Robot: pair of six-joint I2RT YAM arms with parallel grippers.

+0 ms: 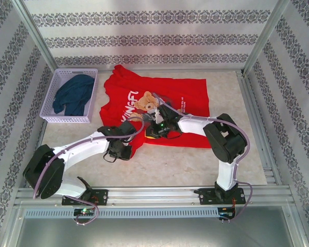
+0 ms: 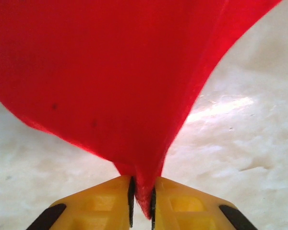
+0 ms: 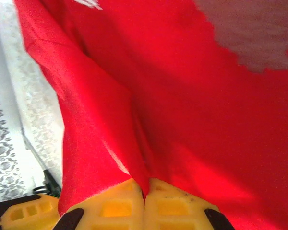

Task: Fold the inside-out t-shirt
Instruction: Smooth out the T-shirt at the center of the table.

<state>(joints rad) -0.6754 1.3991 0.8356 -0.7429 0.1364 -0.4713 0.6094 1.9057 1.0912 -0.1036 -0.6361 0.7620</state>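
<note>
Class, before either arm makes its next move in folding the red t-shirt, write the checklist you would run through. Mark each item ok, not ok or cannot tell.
1. Left gripper has fabric: ok, the t-shirt is pinched between its fingers.
2. Right gripper has fabric: ok, shut on red cloth.
3. Both grips take the same layer of the hem: cannot tell, the folds hide it.
4. Rest of the t-shirt spread on the table: ok, mostly flat, print facing up.
5. Navy garment apart from the t-shirt: ok, it lies in the basket.
</note>
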